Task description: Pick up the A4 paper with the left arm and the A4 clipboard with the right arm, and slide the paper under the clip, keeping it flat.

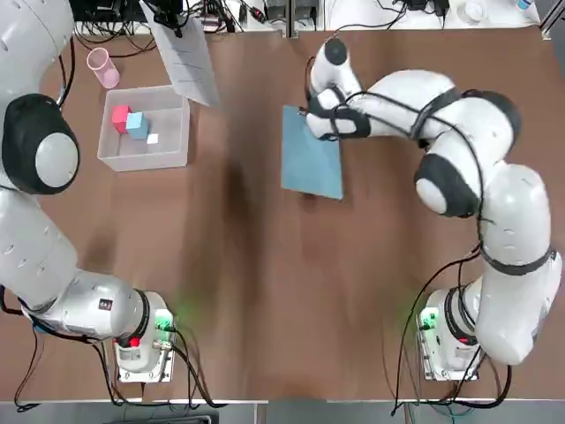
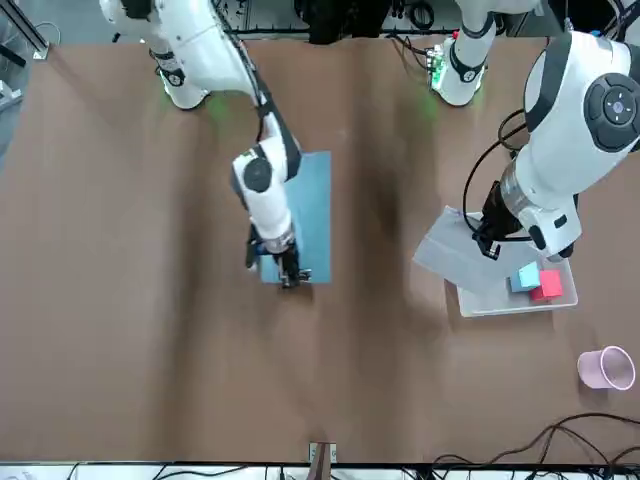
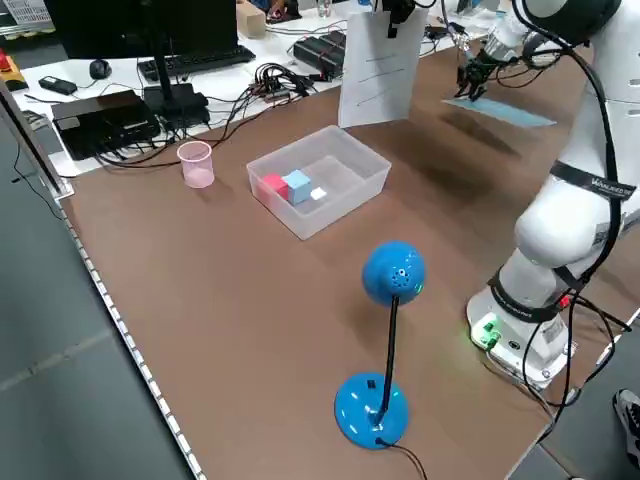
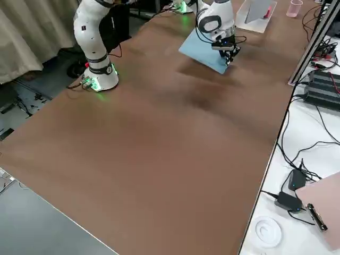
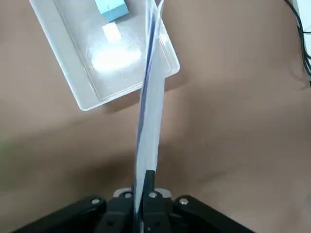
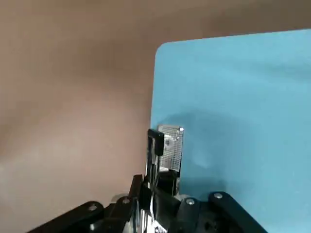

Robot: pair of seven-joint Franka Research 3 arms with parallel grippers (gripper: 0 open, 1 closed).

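Note:
The A4 paper (image 1: 187, 55) hangs edge-down above the table's far left, beside the clear bin. My left gripper (image 5: 144, 196) is shut on its upper edge, and the white sheet (image 5: 150, 111) shows edge-on between the fingers. In the front view the left gripper (image 2: 487, 245) holds the paper (image 2: 455, 255) beside the bin. The light blue A4 clipboard (image 1: 311, 155) is lifted a little off the table near the far middle, casting a shadow. My right gripper (image 1: 308, 115) is shut on its far short edge at the silver clip (image 6: 170, 145). From the front, the right gripper (image 2: 288, 275) stands at the clipboard's (image 2: 312, 205) near end.
A clear plastic bin (image 1: 172, 97) with red and blue blocks stands at the far left, a pink cup (image 1: 102, 67) beyond it. A blue desk lamp (image 3: 392, 275) stands near the left arm's base. Cables and equipment lie past the table's far edge.

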